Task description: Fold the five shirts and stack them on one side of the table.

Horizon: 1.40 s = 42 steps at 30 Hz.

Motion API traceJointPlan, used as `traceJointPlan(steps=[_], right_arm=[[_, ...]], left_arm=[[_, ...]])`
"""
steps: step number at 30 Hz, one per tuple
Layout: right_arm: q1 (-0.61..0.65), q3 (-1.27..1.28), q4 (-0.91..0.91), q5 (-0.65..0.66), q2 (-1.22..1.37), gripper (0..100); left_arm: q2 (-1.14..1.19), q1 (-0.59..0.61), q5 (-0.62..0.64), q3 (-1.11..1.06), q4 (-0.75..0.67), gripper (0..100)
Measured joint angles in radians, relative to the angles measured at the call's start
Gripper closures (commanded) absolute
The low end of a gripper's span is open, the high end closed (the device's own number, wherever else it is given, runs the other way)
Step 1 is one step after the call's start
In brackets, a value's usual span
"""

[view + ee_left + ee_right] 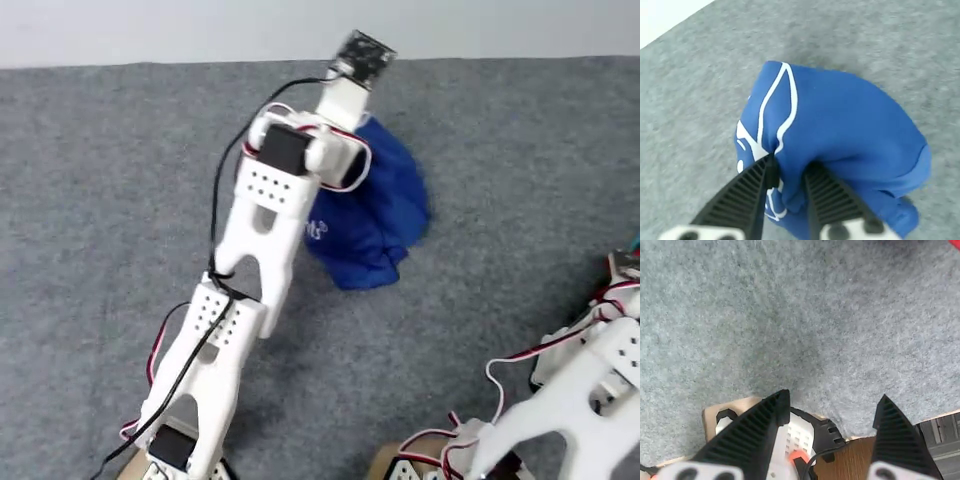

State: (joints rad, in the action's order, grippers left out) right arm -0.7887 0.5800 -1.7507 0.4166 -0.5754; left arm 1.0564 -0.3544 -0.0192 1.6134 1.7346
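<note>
Blue shirt (378, 215) hangs in a crumpled bunch at approx 12–1 o'clock over the grey surface (100, 200), unfolded, white print showing. Left tool (791, 165) is pinching a ridge of its cloth, w/ fabric bulging between the ribbed fingers.

Step in hand, I'd say: picking up the bunched shirt to spread it flat before any fold. Next move prob. is letting go so the cloth drops onto the surface. A 2nd grip on another edge would help.

Right tool (834, 397) is spread wide w/ nothing in it, hanging over bare surface above its own base. Right arm (590, 390) sits at 4–5 o'clock, well apart from the shirt.

In the way: the left arm's own wrist hangs over the shirt's 9 o'clock side.
</note>
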Motion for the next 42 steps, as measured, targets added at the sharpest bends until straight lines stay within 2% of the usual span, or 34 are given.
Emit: traceJointPlan(steps=[3,7,11,19,23,28,34,42], right_arm=[[0.0,0.0,0.0,0.0,0.0,72.1],[0.0,0.0,0.0,0.0,0.0,72.1],[0.009,0.0,0.0,0.0,0.0,72.1],[0.028,0.0,0.0,0.0,0.0,72.1],[0.028,0.0,0.0,0.0,0.0,72.1],[0.031,0.0,0.0,0.0,0.0,72.1],[0.117,0.0,0.0,0.0,0.0,72.1],[0.221,0.0,0.0,0.0,0.0,72.1]], left_arm=[[0.0,0.078,0.0,-0.075,0.0,97],[0.0,0.216,-0.023,-0.219,0.0,89],[0.0,0.351,-0.138,-0.362,-0.002,85],[-0.003,0.614,-0.408,-0.638,-0.009,85],[-0.011,0.704,-0.486,-0.706,-0.009,85],[-0.055,0.787,-0.503,-0.776,-0.011,85],[-0.204,0.885,-0.509,-0.921,-0.011,85],[-0.577,0.833,-0.511,-1.083,-0.011,85]])
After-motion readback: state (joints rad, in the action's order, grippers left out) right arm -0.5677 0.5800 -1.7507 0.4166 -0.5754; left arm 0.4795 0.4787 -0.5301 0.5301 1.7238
